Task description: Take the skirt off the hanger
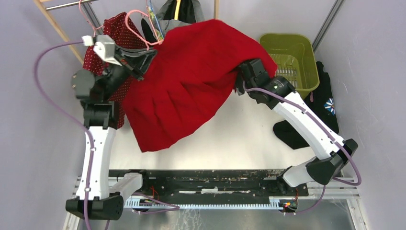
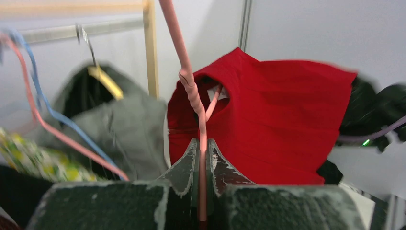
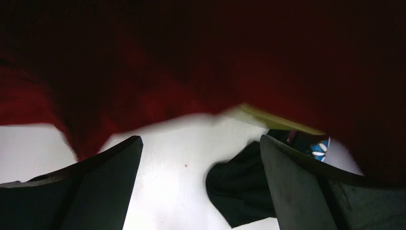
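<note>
A red pleated skirt (image 1: 186,81) hangs spread over the table, its waist still on a pink wire hanger (image 1: 139,29). My left gripper (image 1: 143,56) is shut on the hanger's wire stem (image 2: 202,143), with the skirt (image 2: 277,129) hanging just beyond it. My right gripper (image 1: 242,76) is open and empty under the skirt's right edge; its head is draped by the cloth. In the right wrist view the skirt (image 3: 191,57) fills the top of the frame, dark and close, and the fingers (image 3: 103,182) stand wide apart above the white table.
A green plastic basket (image 1: 292,57) stands at the back right. Black garments (image 1: 306,124) lie beside the right arm, also in the right wrist view (image 3: 239,191). A dotted red garment (image 1: 103,67) hangs behind the left arm. A grey garment (image 2: 119,124) and other hangers hang on the rack.
</note>
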You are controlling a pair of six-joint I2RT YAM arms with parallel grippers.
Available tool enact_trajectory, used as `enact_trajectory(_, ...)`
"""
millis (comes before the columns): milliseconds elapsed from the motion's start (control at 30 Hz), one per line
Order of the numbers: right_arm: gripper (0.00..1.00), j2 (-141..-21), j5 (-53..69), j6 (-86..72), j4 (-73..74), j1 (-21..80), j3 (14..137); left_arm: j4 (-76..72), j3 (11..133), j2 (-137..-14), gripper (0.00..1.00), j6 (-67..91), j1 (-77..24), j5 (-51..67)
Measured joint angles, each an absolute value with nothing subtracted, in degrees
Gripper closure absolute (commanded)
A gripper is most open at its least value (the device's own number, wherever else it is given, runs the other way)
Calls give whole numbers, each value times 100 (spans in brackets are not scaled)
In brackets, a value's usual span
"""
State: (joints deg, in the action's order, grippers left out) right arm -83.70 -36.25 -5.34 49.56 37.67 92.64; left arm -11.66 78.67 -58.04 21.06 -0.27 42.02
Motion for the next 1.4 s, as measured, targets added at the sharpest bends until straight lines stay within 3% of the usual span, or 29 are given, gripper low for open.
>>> enact_trajectory(167, 0, -8309, -3896, -281, 4969, 3776, 9747, -860, 7057, -6049, 97, 2097, -183, 4091)
enact_trajectory(433, 0, -8344, -4023, -106, 5039, 3778, 10005, -148, 6952, -6357, 97, 1653, -928, 3846)
enact_trajectory(633, 0, -8329, -4222, -119, 5000, 3776, 9891, 646, 7345, -6735, 97, 904, -1273, 3312)
enact_trajectory(1000, 0, -8099, -3789, -685, 5369, 3776, 8005, 910, 8412, -7614, 97, -69, -1280, 1872)
enact_trajectory(1200, 2, -7561, -3481, -731, 5485, 3776, 8036, 893, 8460, -7802, 97, -287, -1278, 1649)
enact_trajectory(1400, 2, -7395, -3070, -696, 5382, 3776, 8882, 941, 8458, -7828, 97, -346, -1306, 1647)
